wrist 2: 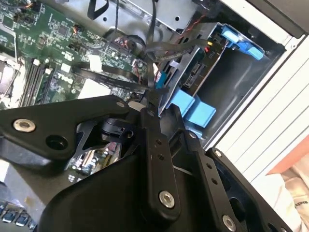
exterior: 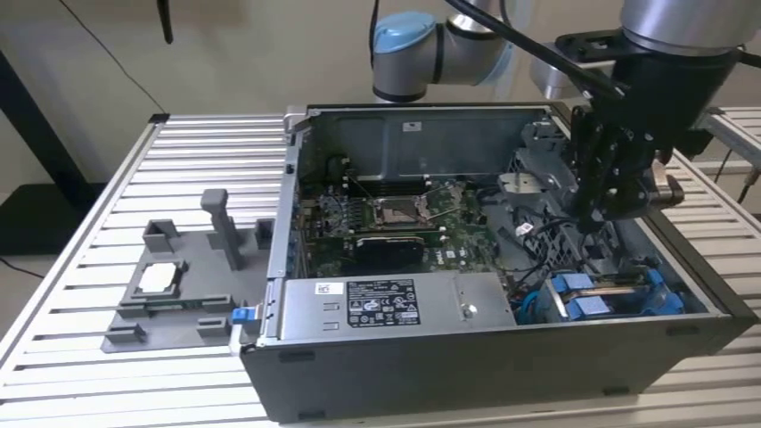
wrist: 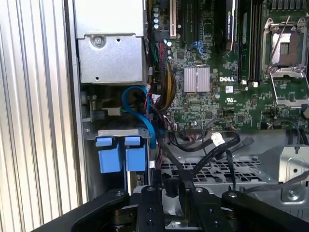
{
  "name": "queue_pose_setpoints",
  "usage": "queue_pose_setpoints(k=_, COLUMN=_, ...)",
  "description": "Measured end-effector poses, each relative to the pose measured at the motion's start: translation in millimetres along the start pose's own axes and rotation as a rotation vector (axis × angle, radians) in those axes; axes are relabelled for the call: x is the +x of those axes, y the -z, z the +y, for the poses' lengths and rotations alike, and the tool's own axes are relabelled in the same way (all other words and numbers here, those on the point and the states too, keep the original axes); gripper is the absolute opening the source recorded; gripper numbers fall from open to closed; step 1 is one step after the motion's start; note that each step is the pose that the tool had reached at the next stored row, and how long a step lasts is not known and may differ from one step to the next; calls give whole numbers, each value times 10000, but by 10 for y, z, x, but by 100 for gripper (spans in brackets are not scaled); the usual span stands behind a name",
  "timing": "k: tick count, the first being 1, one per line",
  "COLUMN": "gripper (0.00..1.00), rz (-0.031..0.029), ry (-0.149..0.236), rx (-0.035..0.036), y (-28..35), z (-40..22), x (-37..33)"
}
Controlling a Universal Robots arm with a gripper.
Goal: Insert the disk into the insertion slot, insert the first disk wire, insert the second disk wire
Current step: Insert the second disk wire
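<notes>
The disk (exterior: 607, 299) sits in the insertion slot (exterior: 680, 287), the grey drive cage at the case's corner on the exterior view's right. Its blue carrier tabs (wrist: 120, 154) stick out of the cage (wrist: 116, 133) in the first wrist view. In the second wrist view the blue carrier (wrist 2: 193, 104) lies inside the grey cage (wrist 2: 212, 67). My gripper (exterior: 601, 209) hangs just above the cage. Its black fingers (wrist: 149, 205) are part open near a black disk wire (wrist: 169, 159). In the second wrist view the gripper (wrist 2: 157, 104) is near that wire's end beside the carrier.
The silver power-supply box (exterior: 380, 303) lies along the case's front wall, with the green motherboard (exterior: 393, 218) behind it. Loose black cables (wrist: 217, 142) and a blue cable (wrist: 140, 96) run near the cage. A grey fixture (exterior: 178, 285) stands on the slatted table (exterior: 107, 196).
</notes>
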State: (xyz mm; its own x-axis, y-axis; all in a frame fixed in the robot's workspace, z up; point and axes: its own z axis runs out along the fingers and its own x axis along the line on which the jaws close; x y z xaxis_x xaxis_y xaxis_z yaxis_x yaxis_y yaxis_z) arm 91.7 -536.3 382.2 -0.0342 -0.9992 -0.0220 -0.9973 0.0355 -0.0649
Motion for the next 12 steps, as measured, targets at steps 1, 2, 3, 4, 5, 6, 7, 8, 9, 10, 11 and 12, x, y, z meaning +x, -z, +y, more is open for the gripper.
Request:
queue_pose_setpoints(k=1, gripper=29, rz=18, ry=10, rx=47, y=-9, z=12, x=-20)
queue_pose_setpoints(k=2, gripper=29, rz=37, ry=20, rx=98, y=-17, z=25, x=-38)
queue_pose_setpoints(k=3, gripper=29, rz=54, ry=30, rx=154, y=-23, z=36, x=-59)
queue_pose_setpoints(k=4, gripper=29, rz=67, ry=46, rx=208, y=-26, z=43, x=-75)
queue_pose_setpoints(k=5, gripper=29, rz=100, ry=66, rx=253, y=-27, z=48, x=-85)
queue_pose_setpoints(k=6, gripper=29, rz=157, ry=90, rx=285, y=-27, z=51, x=-91)
queue_pose_setpoints(k=7, gripper=29, rz=213, ry=112, rx=303, y=-26, z=53, x=-92)
queue_pose_setpoints(k=8, gripper=29, rz=265, ry=131, rx=318, y=-27, z=54, x=-92)
queue_pose_setpoints(k=9, gripper=29, rz=319, ry=148, rx=337, y=-27, z=57, x=-92)
queue_pose_setpoints(k=10, gripper=29, rz=356, ry=158, rx=350, y=-27, z=59, x=-92)
queue_pose_setpoints(k=11, gripper=27, rz=388, ry=166, rx=360, y=-27, z=60, x=-92)
queue_pose_setpoints(k=12, gripper=20, rz=423, ry=171, rx=368, y=-27, z=62, x=-92)
